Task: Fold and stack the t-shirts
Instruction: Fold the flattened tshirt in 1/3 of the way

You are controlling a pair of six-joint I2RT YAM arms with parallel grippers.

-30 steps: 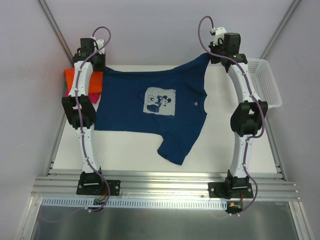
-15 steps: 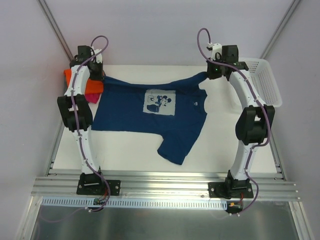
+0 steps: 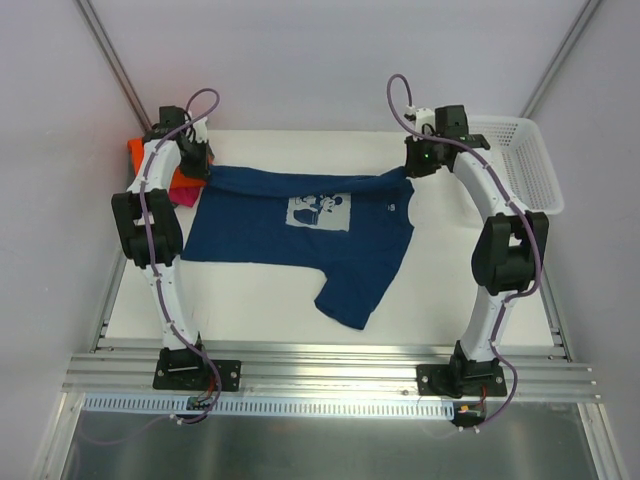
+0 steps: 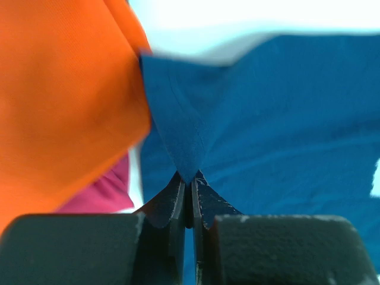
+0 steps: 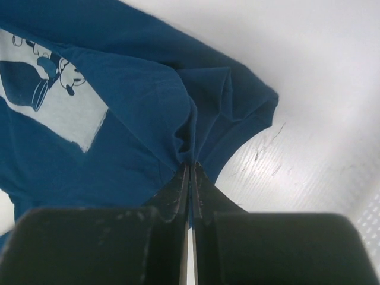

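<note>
While both arms pinch the far corners of the navy t-shirt [image 3: 300,240], the top view shows the garment spread on the table [image 3: 260,310] to the left of the white basket [image 3: 530,170]. The right gripper [image 3: 420,160] sits at the corner nearest the basket and the left gripper [image 3: 197,165] at the corner farthest from it. The folded orange t-shirt [image 3: 135,152] and pink t-shirt [image 3: 185,195] lie just beyond the left gripper, on the side away from the basket; a sideways drag of the fold risks catching and disturbing that stack. In the left wrist view, the jaws are clenched on a narrow peak of navy cloth, so tension could pull that corner free. In the right wrist view, the jaws are clamped on bunched fabric beside the sleeve nearest the basket; uneven travel between the arms risks a skewed, wrinkled fold.
</note>
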